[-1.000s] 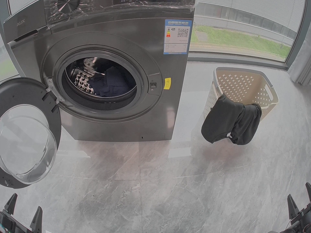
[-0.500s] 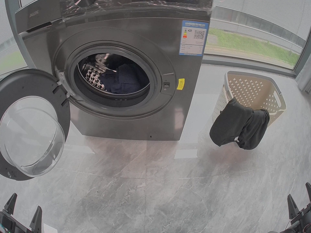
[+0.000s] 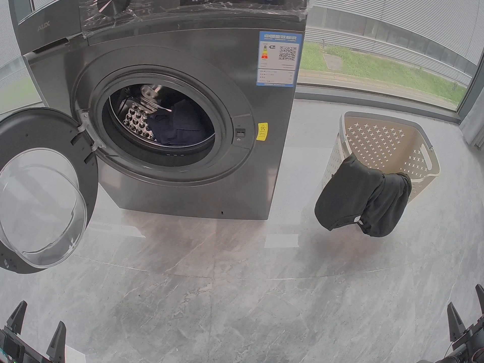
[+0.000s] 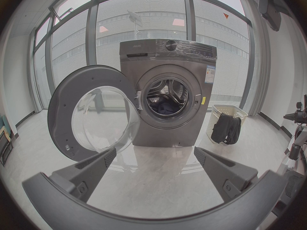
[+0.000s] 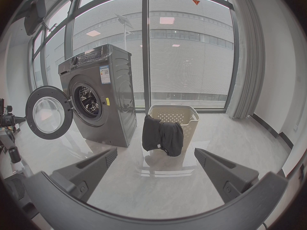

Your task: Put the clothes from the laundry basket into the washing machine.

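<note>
You have the washing machine (image 3: 151,197) with its door (image 3: 43,197) swung open and dark clothes (image 3: 179,124) in the drum. To its right stands the laundry basket (image 3: 383,137), a black garment (image 3: 363,200) draped over its near rim. Your left gripper (image 4: 154,150) and right gripper (image 5: 155,150) both gape wide and empty.

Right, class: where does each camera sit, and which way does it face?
Head view: up high, looking down at the washing machine; left tool and right tool at bottom corners.
Left wrist view: low on left arm, facing the open door, own tool in front.
Right wrist view: low on right arm, facing the basket, own tool in front.
All share the dark garment on the basket rim.
</note>
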Available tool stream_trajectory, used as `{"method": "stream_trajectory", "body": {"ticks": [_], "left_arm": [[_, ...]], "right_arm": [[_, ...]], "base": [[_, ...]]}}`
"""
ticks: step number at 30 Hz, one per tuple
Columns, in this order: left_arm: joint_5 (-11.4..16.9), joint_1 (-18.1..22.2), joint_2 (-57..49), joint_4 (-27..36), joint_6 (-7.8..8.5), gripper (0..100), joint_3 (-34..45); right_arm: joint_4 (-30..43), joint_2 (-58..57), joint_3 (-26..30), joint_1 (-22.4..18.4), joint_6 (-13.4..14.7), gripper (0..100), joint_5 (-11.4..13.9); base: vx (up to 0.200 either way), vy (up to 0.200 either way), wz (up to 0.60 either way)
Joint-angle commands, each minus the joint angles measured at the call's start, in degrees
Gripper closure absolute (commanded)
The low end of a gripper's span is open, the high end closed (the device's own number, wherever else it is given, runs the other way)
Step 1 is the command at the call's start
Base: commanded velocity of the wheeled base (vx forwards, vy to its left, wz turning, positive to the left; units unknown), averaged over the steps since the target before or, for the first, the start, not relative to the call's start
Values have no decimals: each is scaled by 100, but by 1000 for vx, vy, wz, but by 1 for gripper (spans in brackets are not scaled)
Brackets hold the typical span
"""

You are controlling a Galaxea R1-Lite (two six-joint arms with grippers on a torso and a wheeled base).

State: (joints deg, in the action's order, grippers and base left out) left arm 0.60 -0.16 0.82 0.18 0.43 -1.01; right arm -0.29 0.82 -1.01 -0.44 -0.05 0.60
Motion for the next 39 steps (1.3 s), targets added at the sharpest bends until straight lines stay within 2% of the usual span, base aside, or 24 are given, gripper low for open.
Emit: {"method": "stream_trajectory", "body": {"ticks": [1, 8, 35, 39], "left_arm": [[2, -2, -64, -1, 1, 0, 92], [2, 7, -64, -1, -16, 0, 92], [-7, -2, -64, -1, -8, 0, 92], [-7, -2, -64, -1, -8, 0, 92]], "right_arm": [[3, -55, 92, 0, -13, 0, 2], [3, -55, 92, 0, -13, 0, -7], [-6, -55, 92, 0, -13, 0, -7], [-6, -55, 92, 0, -13, 0, -7]], "base": [[0, 0, 0], [0, 0, 0], [0, -200, 0], [0, 0, 0]]}}
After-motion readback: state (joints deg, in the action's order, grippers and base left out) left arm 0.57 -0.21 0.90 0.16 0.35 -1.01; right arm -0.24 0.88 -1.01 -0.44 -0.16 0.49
